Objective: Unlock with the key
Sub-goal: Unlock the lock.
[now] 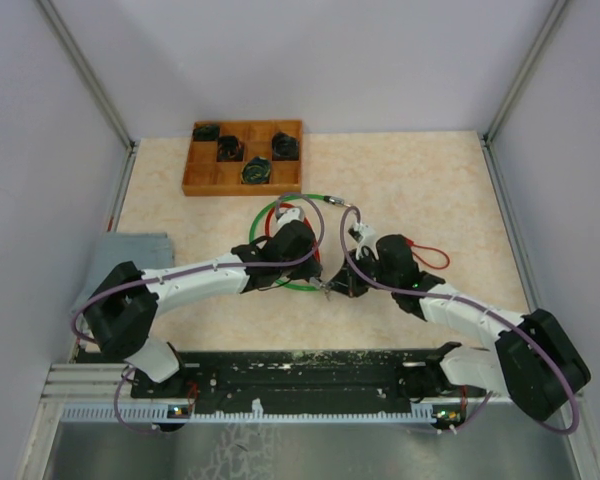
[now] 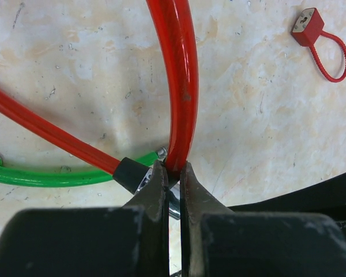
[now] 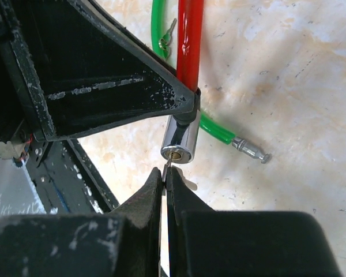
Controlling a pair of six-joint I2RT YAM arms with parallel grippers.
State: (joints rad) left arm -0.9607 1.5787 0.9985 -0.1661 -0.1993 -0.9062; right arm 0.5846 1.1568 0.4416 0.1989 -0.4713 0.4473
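A red cable lock loops across the table and ends in a chrome lock cylinder with a brass keyhole. My left gripper is shut on the red cable just above its black collar and holds the cylinder off the table. It appears as a black wedge in the right wrist view. My right gripper is shut on a thin metal key, whose tip sits at the keyhole. In the top view both grippers meet mid-table.
A green cable lock lies under the red one, with its metal pin end free. A small red cable padlock lies to the right. A wooden tray with dark coils stands at the back left. A grey plate lies at the left edge.
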